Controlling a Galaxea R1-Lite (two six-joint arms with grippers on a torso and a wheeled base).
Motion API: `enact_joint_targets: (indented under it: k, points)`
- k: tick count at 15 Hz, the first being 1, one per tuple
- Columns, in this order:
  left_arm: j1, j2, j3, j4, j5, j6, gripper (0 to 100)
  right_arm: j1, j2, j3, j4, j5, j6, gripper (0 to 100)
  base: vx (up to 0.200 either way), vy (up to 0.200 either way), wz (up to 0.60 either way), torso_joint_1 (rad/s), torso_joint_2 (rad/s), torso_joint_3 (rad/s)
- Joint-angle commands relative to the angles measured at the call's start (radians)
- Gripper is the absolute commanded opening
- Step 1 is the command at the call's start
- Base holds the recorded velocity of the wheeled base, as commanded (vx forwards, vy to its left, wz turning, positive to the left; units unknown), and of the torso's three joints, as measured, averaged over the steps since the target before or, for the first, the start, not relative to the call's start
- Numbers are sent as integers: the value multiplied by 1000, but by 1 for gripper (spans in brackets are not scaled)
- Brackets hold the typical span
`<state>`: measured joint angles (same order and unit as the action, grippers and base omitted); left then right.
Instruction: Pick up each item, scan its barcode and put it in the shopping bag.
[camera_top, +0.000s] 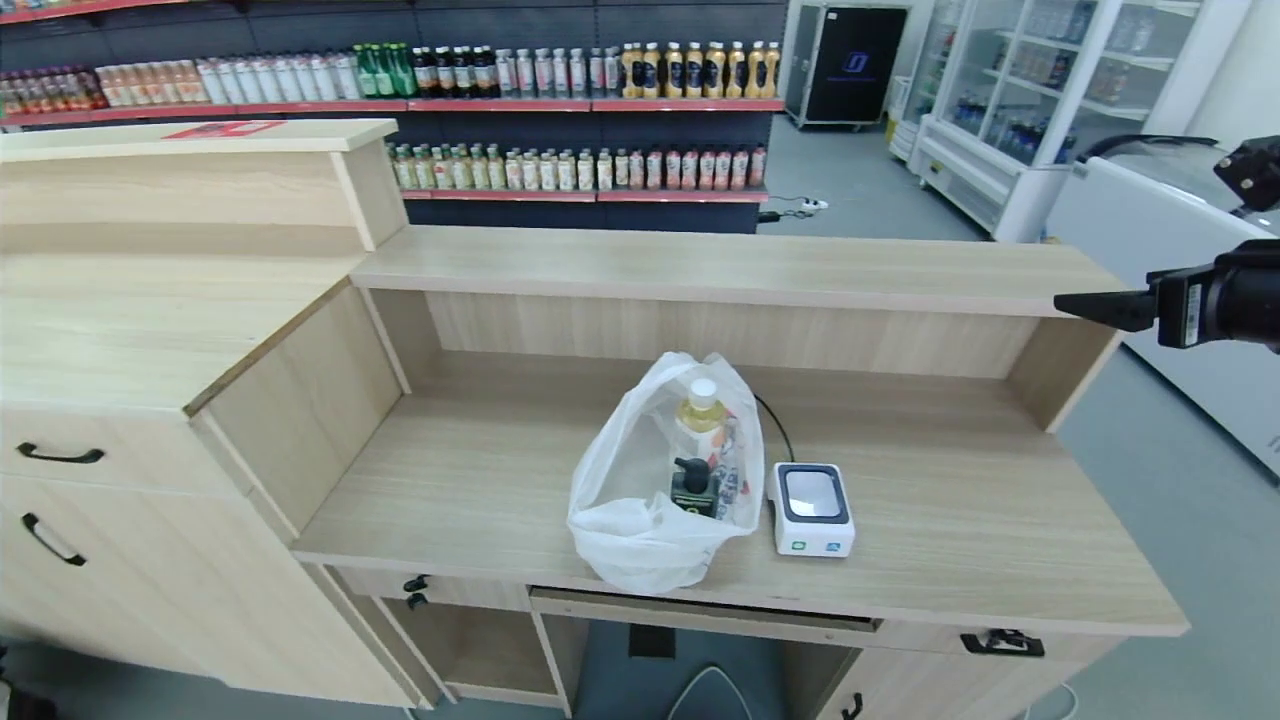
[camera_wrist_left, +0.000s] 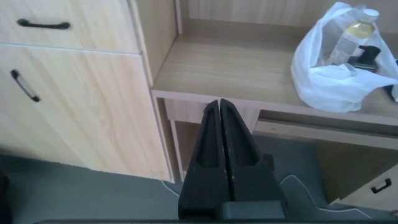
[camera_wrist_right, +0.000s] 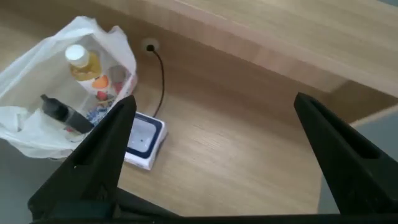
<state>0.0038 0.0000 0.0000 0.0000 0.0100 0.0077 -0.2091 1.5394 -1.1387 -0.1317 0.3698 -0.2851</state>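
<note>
The shopping bag is stood mouth-up on the desk, just beside the scanner, so scanned goods can be dropped straight in. A yellow bottle and a dark pump bottle are seen inside it, so the task is judged well advanced. The right gripper is held high near the desk's right end, fingers spread wide, empty. The left gripper is held well above desk height before the desk's front edge, fingers pressed together.
</note>
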Motion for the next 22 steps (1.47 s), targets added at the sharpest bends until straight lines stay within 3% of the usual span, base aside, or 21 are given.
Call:
enact_joint_targets:
  k: [1, 3, 4, 7, 11, 17, 22]
  points:
    - [1, 0, 0, 0, 1, 0, 0, -15, -143, 182, -112, -5, 73, 100, 0, 0, 0, 0, 0, 0]
    - [1, 0, 0, 0, 1, 0, 0, -44, -297, 340, -152, -66, 115, 100, 0, 0, 0, 0, 0, 0]
    - [1, 0, 0, 0, 1, 0, 0, -47, -415, 450, -146, -161, 149, 100, 0, 0, 0, 0, 0, 0]
    - [1, 0, 0, 0, 1, 0, 0, 57, -831, 792, -106, -391, 187, 100, 0, 0, 0, 0, 0, 0]
    - [1, 0, 0, 0, 1, 0, 0, 140, -1229, 1103, -77, -411, 238, 100, 0, 0, 0, 0, 0, 0]
    - [1, 0, 0, 0, 1, 0, 0, 234, -1493, 1139, 37, -361, 251, 100, 0, 0, 0, 0, 0, 0]
    - [1, 0, 0, 0, 1, 0, 0, 220, -1536, 1139, 38, -364, 279, 100, 0, 0, 0, 0, 0, 0]
